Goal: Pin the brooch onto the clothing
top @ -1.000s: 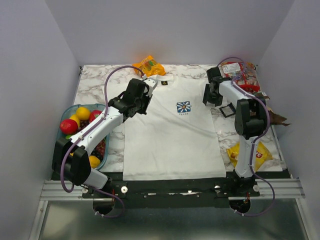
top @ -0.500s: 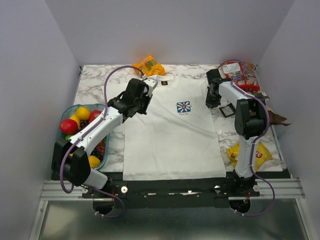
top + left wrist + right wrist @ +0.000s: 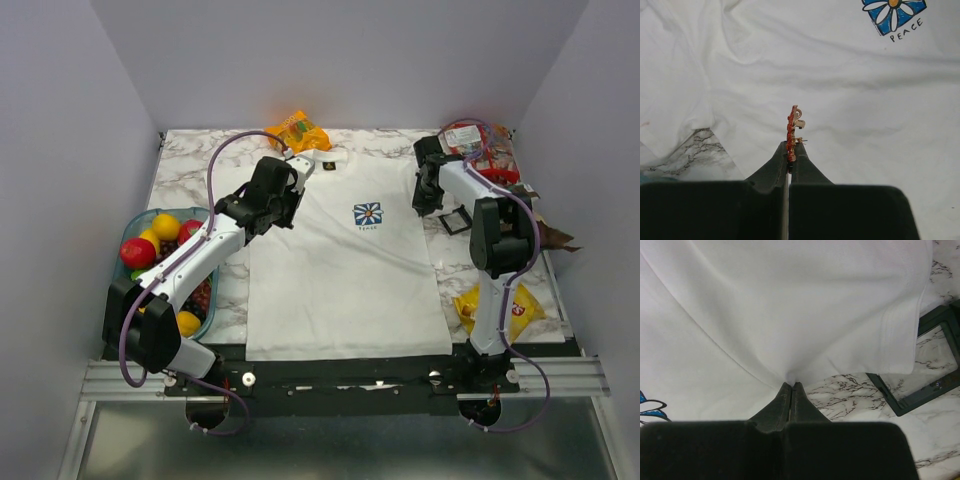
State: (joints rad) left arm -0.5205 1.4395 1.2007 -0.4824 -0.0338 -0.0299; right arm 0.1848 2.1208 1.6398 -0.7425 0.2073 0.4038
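Observation:
The clothing [image 3: 340,270], a white T-shirt with a blue-and-white daisy print [image 3: 367,214], lies flat on the marble table. My left gripper [image 3: 790,156] is shut on the brooch [image 3: 791,131], a tiny orange-red pin held edge-on above the shirt's left shoulder area [image 3: 765,90]. In the top view that gripper [image 3: 296,187] hovers near the left sleeve. My right gripper [image 3: 791,386] is shut on a pinch of the shirt [image 3: 790,315] at the underarm edge of its right sleeve; from above it [image 3: 424,204] sits at that sleeve.
A blue basket [image 3: 128,228] of fruit stands at the left. An orange snack bag [image 3: 296,131] lies beyond the collar. A dark frame [image 3: 455,221], red packets [image 3: 480,150] and a yellow bag [image 3: 500,305] lie on the right.
The right gripper has shut on the shirt's right sleeve edge. The left arm with the brooch has barely moved.

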